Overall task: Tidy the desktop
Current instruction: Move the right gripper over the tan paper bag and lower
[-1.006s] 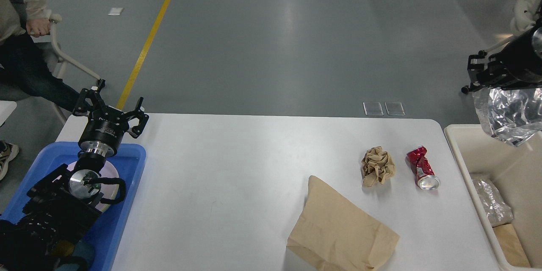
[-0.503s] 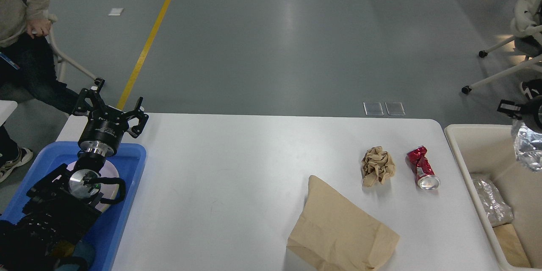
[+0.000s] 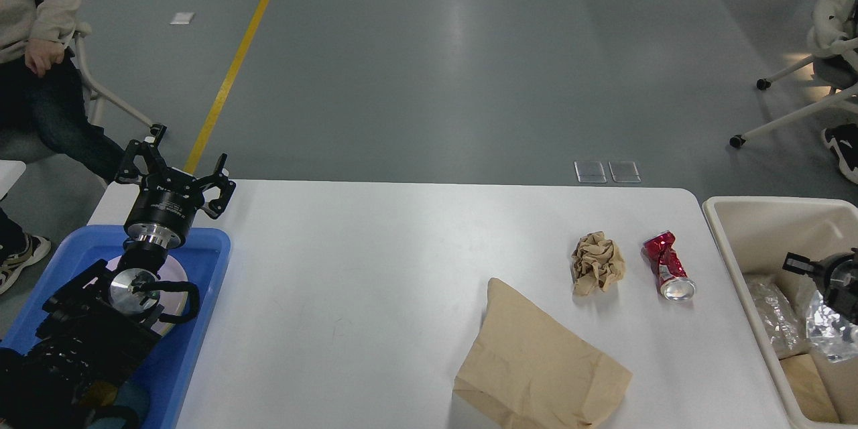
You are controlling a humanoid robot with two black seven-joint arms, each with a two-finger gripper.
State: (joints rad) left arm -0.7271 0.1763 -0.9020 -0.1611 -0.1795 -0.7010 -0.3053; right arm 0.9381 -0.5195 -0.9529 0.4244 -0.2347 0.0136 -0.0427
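The white desktop [image 3: 402,268] holds a crumpled brown paper ball [image 3: 598,263], a crushed red can [image 3: 667,267] lying on its side, and a flat brown paper bag [image 3: 539,365] at the front edge. My left gripper [image 3: 174,171] is open and empty above the desktop's far left corner, just beyond the blue tray [image 3: 216,281]. My right gripper [image 3: 814,275] is at the right edge, low inside the cream bin [image 3: 727,241], shut on a crumpled silver wrapper [image 3: 830,334] that hangs below it. Most of that gripper is cut off by the view's edge.
The bin also holds a clear plastic wrapper [image 3: 774,318] and a brown piece [image 3: 808,385]. A white plate [image 3: 175,275] lies in the blue tray under my left arm. A seated person [image 3: 40,80] is at far left. Office chair legs [image 3: 791,114] stand at far right.
My right gripper has come down with the silver wrapper from high above the bin to lower over it. The seated person shifted. My left arm and the desktop items have not moved.
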